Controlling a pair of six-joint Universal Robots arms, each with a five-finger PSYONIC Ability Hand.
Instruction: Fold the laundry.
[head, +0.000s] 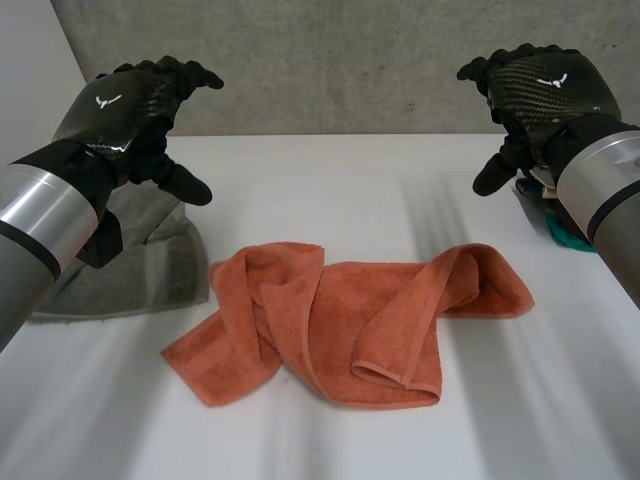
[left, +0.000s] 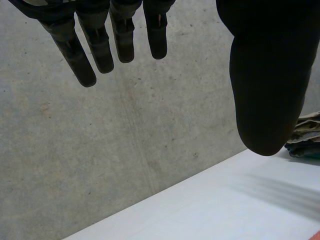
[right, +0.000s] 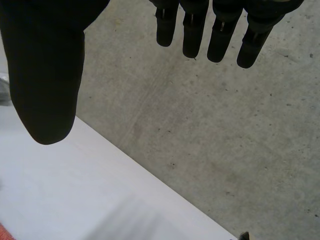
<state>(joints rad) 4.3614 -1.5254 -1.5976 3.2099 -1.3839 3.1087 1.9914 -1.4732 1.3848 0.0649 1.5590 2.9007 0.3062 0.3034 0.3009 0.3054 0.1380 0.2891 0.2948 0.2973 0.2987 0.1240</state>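
An orange towel (head: 350, 320) lies crumpled in the middle of the white table (head: 320, 180), with folds running across it. My left hand (head: 125, 110) hovers high above the table's left side, well clear of the towel, fingers (left: 100, 45) straight and thumb (left: 267, 90) apart, holding nothing. My right hand (head: 540, 90) hangs high at the right, also away from the towel, its fingers (right: 220, 35) relaxed and its thumb (right: 45, 85) spread, empty.
A folded grey towel (head: 140, 265) lies at the table's left, partly behind my left arm. A pile of teal and light cloth (head: 545, 215) sits at the right edge, by my right forearm. A concrete wall (head: 350, 60) stands behind the table.
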